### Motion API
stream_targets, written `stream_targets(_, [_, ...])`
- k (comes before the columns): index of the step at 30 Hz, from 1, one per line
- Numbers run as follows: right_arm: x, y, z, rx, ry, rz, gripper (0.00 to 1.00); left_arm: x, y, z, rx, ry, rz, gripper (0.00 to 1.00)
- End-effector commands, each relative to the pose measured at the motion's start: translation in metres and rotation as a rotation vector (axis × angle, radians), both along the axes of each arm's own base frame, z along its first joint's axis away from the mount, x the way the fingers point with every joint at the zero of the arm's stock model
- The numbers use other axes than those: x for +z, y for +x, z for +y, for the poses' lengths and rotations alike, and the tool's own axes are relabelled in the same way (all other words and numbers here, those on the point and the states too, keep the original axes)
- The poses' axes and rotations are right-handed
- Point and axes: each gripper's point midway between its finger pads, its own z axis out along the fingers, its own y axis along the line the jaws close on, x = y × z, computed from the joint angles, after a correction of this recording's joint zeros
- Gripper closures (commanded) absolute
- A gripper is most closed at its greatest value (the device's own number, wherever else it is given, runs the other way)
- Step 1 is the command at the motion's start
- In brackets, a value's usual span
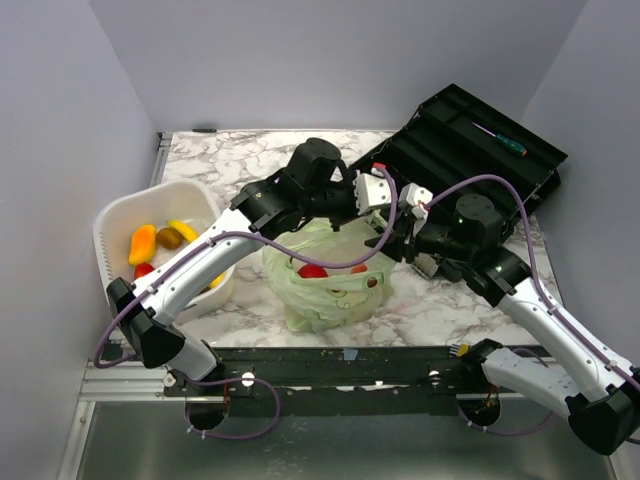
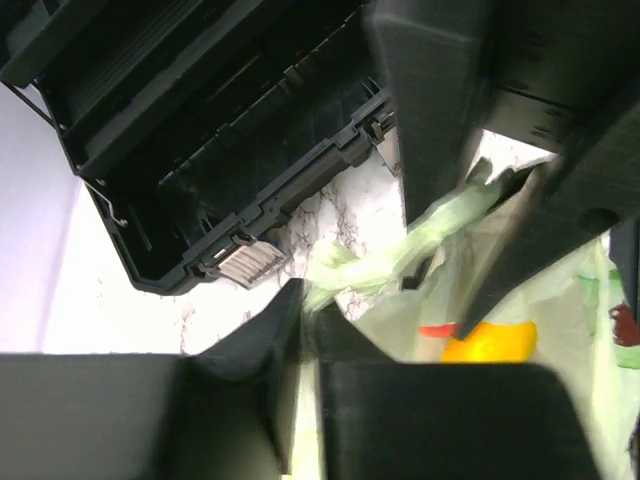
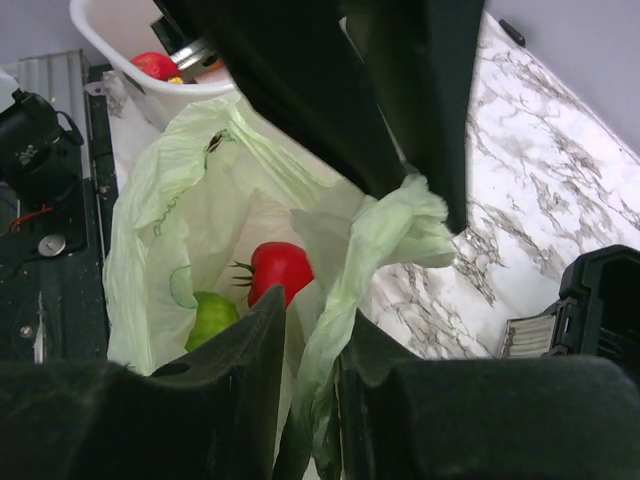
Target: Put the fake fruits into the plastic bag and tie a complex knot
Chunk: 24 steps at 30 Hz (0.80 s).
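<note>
Top external view: the plastic bag sits mid-table between the arms, with fake fruits inside and more in the white basket beside it. The film looks thin, limp and slippery, so the bunched handles seem the surest hold. The left gripper pinches a handle strip, jaws nearly together; the right gripper is partly open. The right wrist view looks inside the bag, at a red and a green fruit.
</note>
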Motion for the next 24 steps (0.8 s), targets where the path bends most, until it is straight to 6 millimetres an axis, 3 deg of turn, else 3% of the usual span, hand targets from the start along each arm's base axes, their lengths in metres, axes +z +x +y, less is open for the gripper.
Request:
stream_targets(1, [0.016,-0.009,0.000,0.022,0.022,0.005,0.62,0.037,-0.007,0.002,-0.005,-0.119,0.027,1.00])
stream_targets(5, [0.034,-0.016,-0.006,-0.017,0.063,0.057,0.31,0.074,-0.015,0.016,-0.045,-0.328,0.139,1.00])
stream_targets(8, [0.063,-0.018,-0.011,-0.052,0.113,0.038,0.18,0.091,-0.023,0.028,-0.089,-0.445,0.188,1.00])
stream_targets(11, [0.090,-0.017,-0.012,-0.067,0.153,0.013,0.13,0.093,-0.035,0.030,-0.158,-0.484,0.201,1.00])
stream_targets(15, [0.103,-0.020,-0.005,-0.008,0.187,-0.015,0.11,0.092,-0.050,0.027,-0.237,-0.490,0.262,1.00])
stream_targets(18, [0.099,-0.020,0.007,0.066,0.198,-0.029,0.04,0.091,-0.047,0.024,-0.220,-0.492,0.320,1.00])
stream_targets(24, [0.088,-0.007,0.021,0.114,0.203,-0.086,0.00,0.095,-0.045,0.022,-0.193,-0.499,0.374,1.00])
